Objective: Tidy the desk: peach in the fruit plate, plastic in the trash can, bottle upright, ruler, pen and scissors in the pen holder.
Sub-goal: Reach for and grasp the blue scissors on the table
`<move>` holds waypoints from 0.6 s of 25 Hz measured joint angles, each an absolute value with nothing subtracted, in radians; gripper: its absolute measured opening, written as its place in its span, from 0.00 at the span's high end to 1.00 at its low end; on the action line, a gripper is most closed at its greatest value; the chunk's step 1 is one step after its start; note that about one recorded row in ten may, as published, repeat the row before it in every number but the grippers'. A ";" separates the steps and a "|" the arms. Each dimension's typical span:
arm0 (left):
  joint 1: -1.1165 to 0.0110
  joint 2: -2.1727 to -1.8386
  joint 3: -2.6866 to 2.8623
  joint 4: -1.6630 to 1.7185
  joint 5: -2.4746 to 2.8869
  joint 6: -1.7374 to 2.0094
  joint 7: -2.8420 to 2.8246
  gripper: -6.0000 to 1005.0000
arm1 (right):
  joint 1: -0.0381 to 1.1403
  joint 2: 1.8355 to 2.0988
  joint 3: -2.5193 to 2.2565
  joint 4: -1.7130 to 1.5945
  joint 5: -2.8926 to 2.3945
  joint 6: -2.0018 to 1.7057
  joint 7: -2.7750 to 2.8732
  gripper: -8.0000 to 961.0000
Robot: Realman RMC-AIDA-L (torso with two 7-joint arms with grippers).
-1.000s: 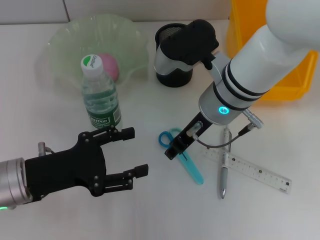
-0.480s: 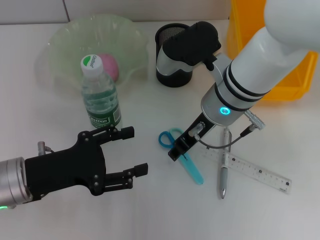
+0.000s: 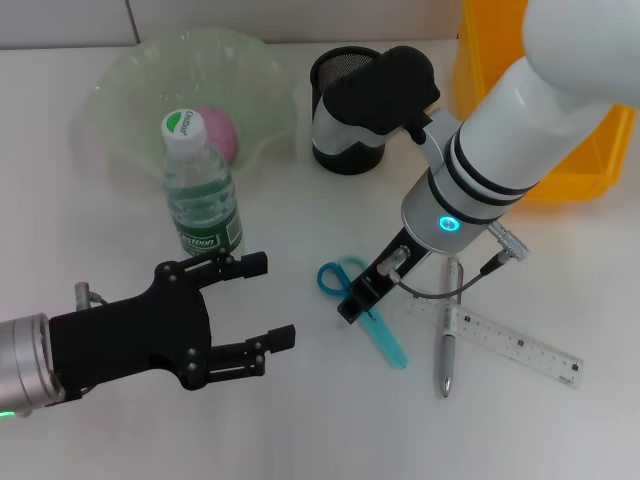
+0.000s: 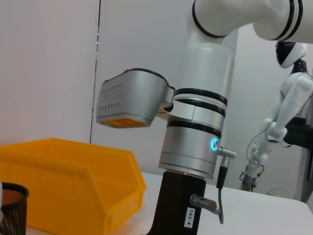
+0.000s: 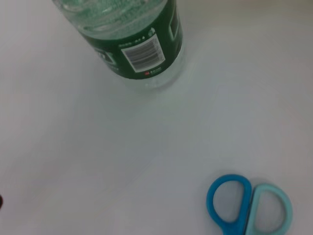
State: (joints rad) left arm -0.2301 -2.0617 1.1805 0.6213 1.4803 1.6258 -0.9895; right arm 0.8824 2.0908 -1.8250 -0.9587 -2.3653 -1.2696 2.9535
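White surface, centre frame: your right gripper (image 3: 350,305) has crept slightly toward the scissors (image 3: 362,308) since a second ago, its fingers' state I cannot tell, scissors flat, so pick-up pending; left gripper (image 3: 262,302) idles lower left, fingers spread.

right claw (image 3: 352,305) | drifted slightly right and lower | above scissors (image 3: 362,306)

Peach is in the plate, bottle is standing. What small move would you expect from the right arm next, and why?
Probably a short descent of the right gripper onto the scissors. It hangs just above their blades, beside the handles, while scissors, pen and ruler all lie on the desk, outside the pen holder. The left gripper waits open, off to the side.
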 joint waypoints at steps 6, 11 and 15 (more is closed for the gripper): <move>-0.230 -2.062 1.180 0.621 1.480 1.625 -0.989 0.19 | 0.884 2.091 -1.827 -0.959 -2.366 -1.268 2.954 0.49; -0.229 -2.062 1.175 0.618 1.480 1.624 -0.989 0.19 | 0.894 2.091 -1.827 -0.944 -2.367 -1.270 2.954 0.60; -0.229 -2.062 1.175 0.618 1.480 1.624 -0.989 0.19 | 0.905 2.091 -1.830 -0.931 -2.367 -1.271 2.954 0.62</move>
